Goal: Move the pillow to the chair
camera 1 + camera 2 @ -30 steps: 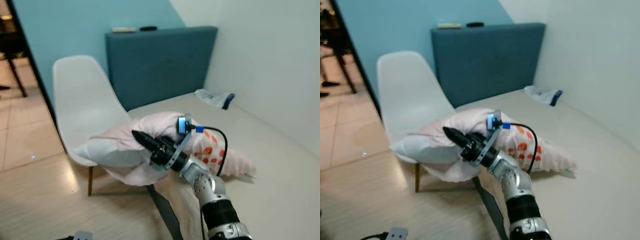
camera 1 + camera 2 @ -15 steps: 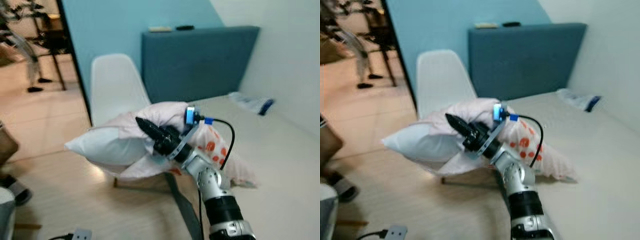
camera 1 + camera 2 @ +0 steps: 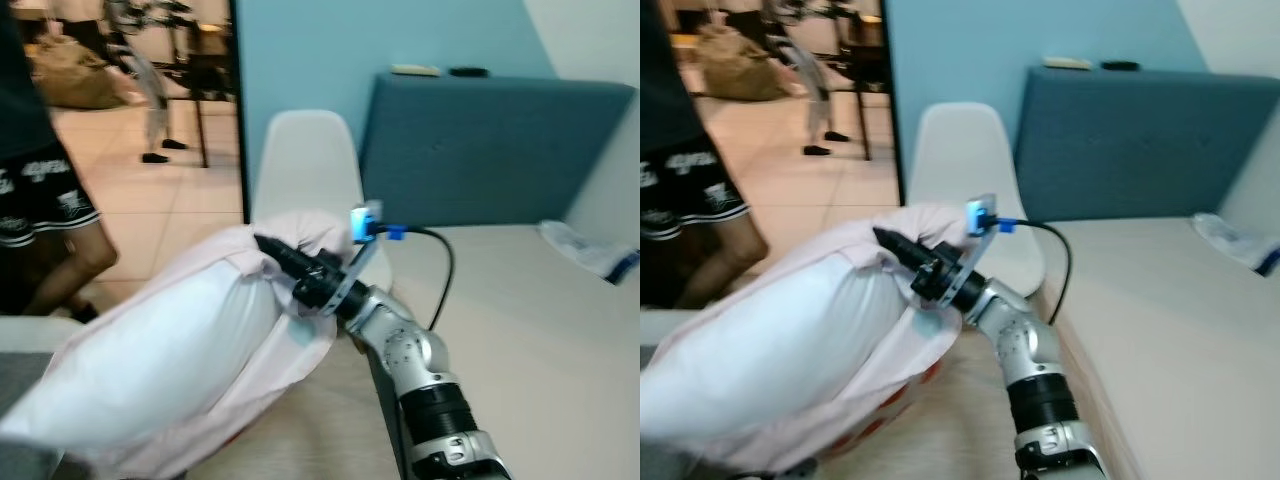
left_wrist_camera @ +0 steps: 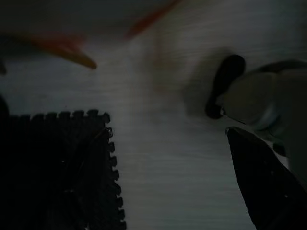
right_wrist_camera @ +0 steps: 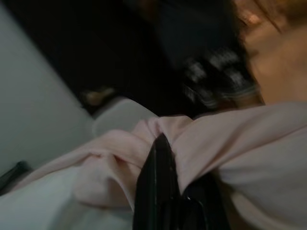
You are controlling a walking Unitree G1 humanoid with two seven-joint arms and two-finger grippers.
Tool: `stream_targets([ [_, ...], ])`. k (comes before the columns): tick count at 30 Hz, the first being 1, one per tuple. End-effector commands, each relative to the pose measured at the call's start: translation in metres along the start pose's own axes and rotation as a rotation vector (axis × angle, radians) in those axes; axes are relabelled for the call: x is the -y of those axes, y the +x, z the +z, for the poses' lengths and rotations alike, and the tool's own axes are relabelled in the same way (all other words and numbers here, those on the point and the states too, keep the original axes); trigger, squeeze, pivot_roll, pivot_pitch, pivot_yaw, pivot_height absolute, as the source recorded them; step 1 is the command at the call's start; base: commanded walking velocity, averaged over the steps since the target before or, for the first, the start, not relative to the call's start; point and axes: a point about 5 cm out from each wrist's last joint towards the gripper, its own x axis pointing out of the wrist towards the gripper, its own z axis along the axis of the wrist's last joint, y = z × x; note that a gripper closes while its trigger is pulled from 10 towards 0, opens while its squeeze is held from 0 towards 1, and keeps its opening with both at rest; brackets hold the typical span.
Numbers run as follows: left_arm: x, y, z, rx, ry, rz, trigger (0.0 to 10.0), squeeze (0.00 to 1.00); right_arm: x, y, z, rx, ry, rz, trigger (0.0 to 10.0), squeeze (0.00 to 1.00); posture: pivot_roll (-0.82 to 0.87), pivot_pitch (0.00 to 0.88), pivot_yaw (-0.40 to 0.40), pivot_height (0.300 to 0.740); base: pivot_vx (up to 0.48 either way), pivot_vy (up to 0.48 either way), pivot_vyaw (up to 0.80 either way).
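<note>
Nearest us, our right tool is clamped on a bunched corner of the soft pale-pink fabric pillow, which hangs down-left off the bed. The white moulded plastic chair stands just behind the tool. A second ago the pillow rested against the chair; our view has swung left.

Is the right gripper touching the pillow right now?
Touching. In the right wrist view the right gripper has its black fingers closed into a bunched fold of the pillow; the left eye view shows the pillow hanging from it.
</note>
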Motion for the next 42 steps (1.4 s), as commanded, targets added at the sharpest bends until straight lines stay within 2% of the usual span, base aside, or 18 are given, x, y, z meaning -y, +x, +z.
stream_targets([
  [1,0.002,-0.001,-0.005,-0.018,0.015,-0.011,10.0,0.00,0.005,0.006,0.003,0.035,-0.020,-0.092,10.0,0.00,0.15,0.000,-0.071,0.740,0.000,0.000,0.72],
  [2,0.002,-0.001,-0.005,-0.018,0.015,-0.012,10.0,0.00,0.029,-0.008,-0.005,-0.018,-0.064,-0.284,10.0,0.00,0.14,0.000,-0.065,0.740,0.000,0.000,0.00],
  [3,0.002,-0.001,-0.005,-0.018,0.015,-0.012,10.0,0.00,0.029,-0.008,-0.005,-0.018,-0.064,-0.284,10.0,0.00,0.14,0.000,-0.065,0.740,0.000,0.000,0.00],
  [7,0.002,-0.001,-0.005,-0.016,0.016,-0.016,10.0,0.00,0.049,-0.026,-0.004,-0.017,-0.080,-0.463,10.0,0.00,0.14,0.000,-0.060,0.740,0.000,0.000,0.00],
  [11,0.001,-0.001,-0.006,-0.017,0.019,-0.019,10.0,0.00,0.055,-0.029,0.004,0.027,-0.086,-0.512,10.0,0.00,0.14,0.000,-0.057,0.740,0.000,0.000,-0.20],
  [22,0.002,-0.001,-0.005,-0.017,0.020,-0.022,10.0,0.00,0.058,-0.027,0.009,0.063,-0.089,-0.529,10.0,0.00,0.14,0.000,-0.057,0.740,0.000,0.000,-0.79],
  [26,0.007,-0.001,-0.005,-0.018,0.013,-0.031,10.0,0.00,0.059,-0.026,0.012,0.070,-0.093,-0.525,10.0,0.00,0.13,0.000,-0.066,0.740,0.000,0.000,0.00],
  [35,0.007,-0.001,-0.004,-0.012,0.011,-0.029,10.0,0.00,0.060,-0.028,0.022,0.113,-0.088,-0.515,10.0,0.00,0.12,0.000,-0.061,0.740,0.000,0.000,0.00],
  [38,0.006,0.000,-0.002,-0.006,0.024,-0.023,10.0,0.00,0.059,-0.026,0.025,0.134,-0.086,-0.475,10.0,0.00,0.12,0.000,-0.059,0.740,0.000,0.000,0.00],
  [42,0.004,0.000,-0.001,-0.003,0.026,-0.020,10.0,0.00,0.052,-0.021,0.022,0.107,-0.153,-0.406,10.0,0.00,0.13,0.000,-0.058,0.740,0.000,0.000,0.00],
])
